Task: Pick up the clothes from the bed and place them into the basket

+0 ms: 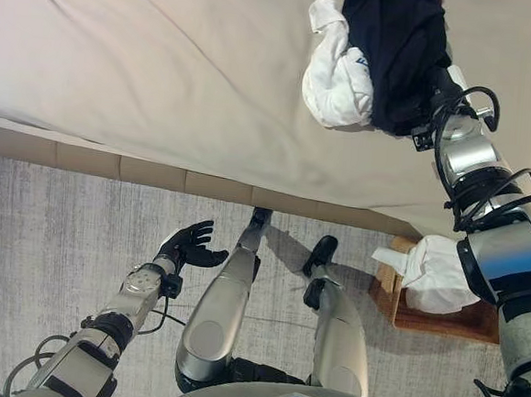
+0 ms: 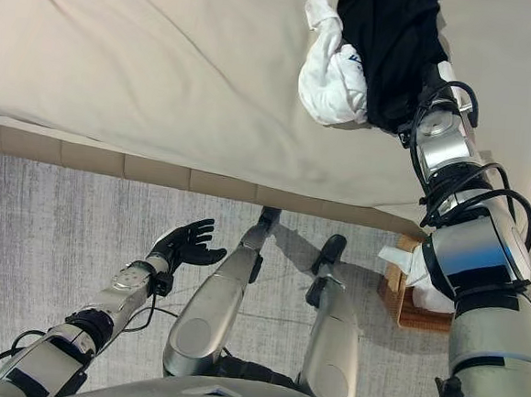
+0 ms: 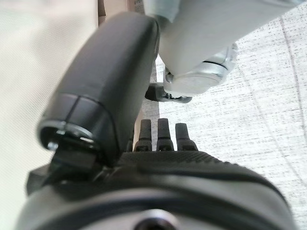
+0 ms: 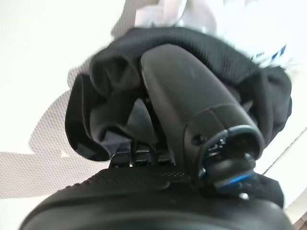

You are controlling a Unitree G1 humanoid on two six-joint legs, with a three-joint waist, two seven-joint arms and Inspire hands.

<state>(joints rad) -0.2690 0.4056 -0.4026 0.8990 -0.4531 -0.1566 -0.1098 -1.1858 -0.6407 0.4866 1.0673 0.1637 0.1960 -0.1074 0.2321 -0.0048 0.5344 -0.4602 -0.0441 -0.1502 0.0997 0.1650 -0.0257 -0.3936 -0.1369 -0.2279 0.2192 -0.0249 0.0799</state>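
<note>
A black garment (image 1: pixel 397 52) and a white garment (image 1: pixel 335 80) are bunched together at the far right of the beige bed (image 1: pixel 166 62). My right hand (image 4: pixel 192 96) is closing on the black garment: its thumb presses over the cloth and its fingers are buried in it. The bundle casts a shadow on the sheet in the right wrist view. The white garment lies beside the black one, touching it. My left hand (image 1: pixel 188 245) is open and empty, low over the floor at the left.
A wooden basket (image 1: pixel 449 325) stands on the grey rug at the right, near the bed's edge, with white cloth (image 1: pixel 434 272) in it. The bed's padded side (image 1: pixel 112 163) runs across in front of me.
</note>
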